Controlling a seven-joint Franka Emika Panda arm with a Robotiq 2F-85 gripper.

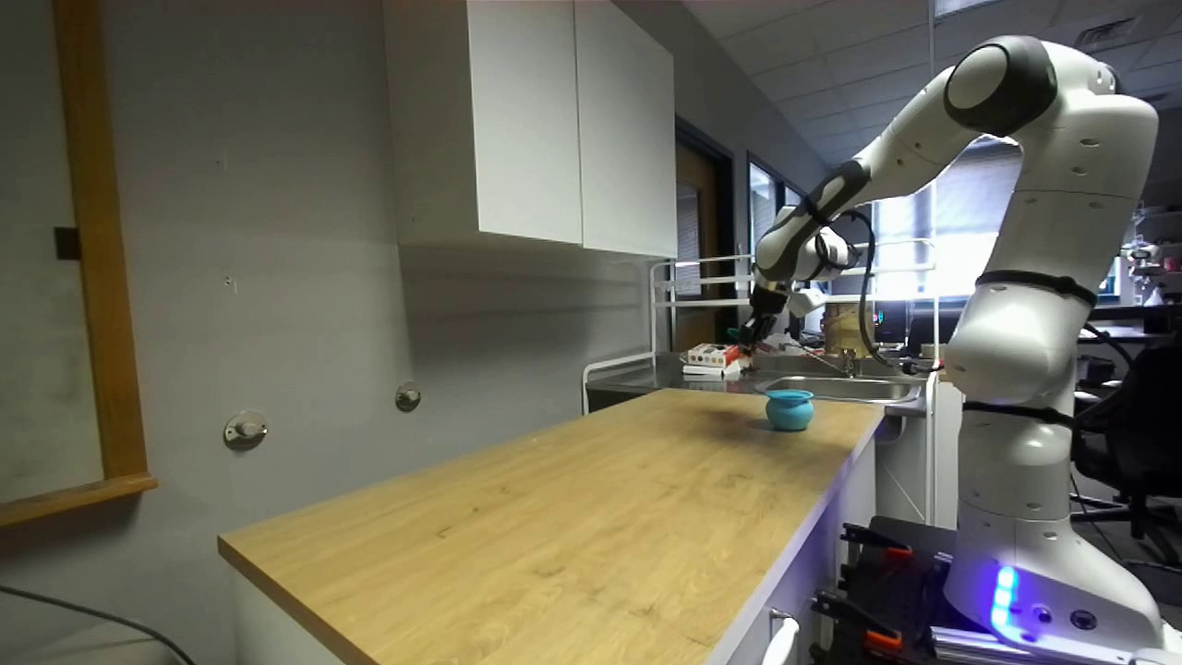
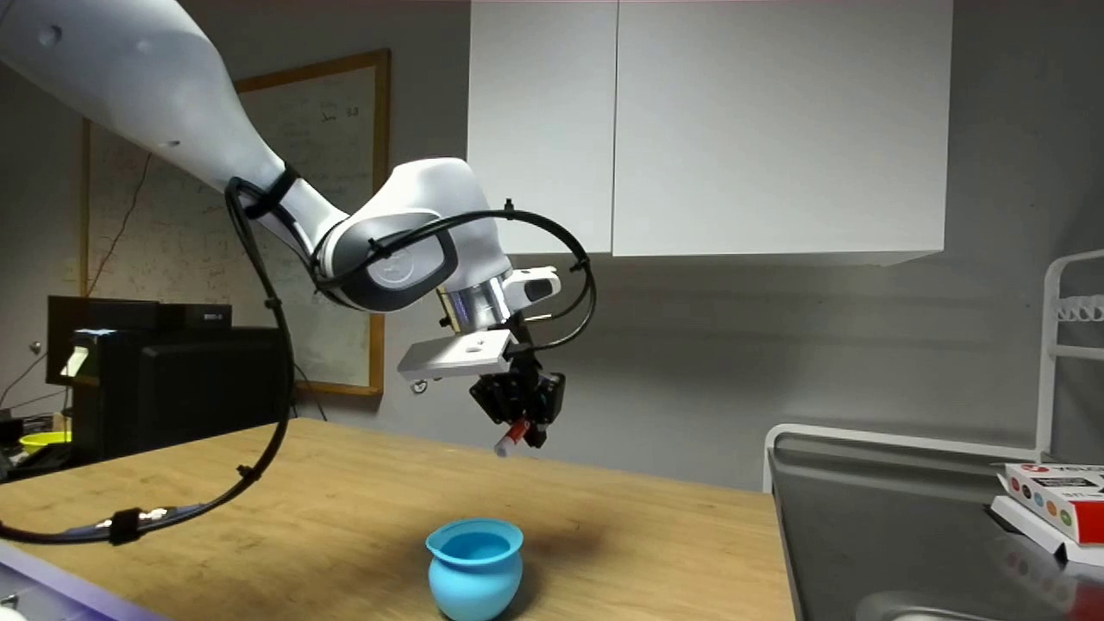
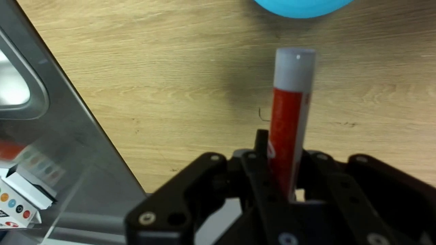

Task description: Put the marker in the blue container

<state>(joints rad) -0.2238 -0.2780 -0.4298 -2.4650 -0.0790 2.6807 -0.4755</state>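
Note:
The marker (image 3: 289, 112) is red with a greyish-white end. My gripper (image 3: 284, 153) is shut on it in the wrist view, and the grey end sticks out past the fingertips. In an exterior view the marker (image 2: 513, 437) points down at a slant from the black gripper (image 2: 523, 421), well above the counter. The blue container (image 2: 474, 573) is a small round pot with a flared rim, upright on the counter. It also shows in an exterior view (image 1: 790, 413). Only its edge (image 3: 303, 8) shows at the top of the wrist view, beyond the marker's end and not touching it.
The wooden counter (image 1: 572, 499) meets a dark metal sink top (image 2: 862, 517) with a basin (image 1: 836, 388). A red and white box (image 2: 1056, 500) lies on the sink top. White cabinets (image 2: 776, 129) hang above the counter at the wall. A white rack (image 1: 702, 282) stands by the sink.

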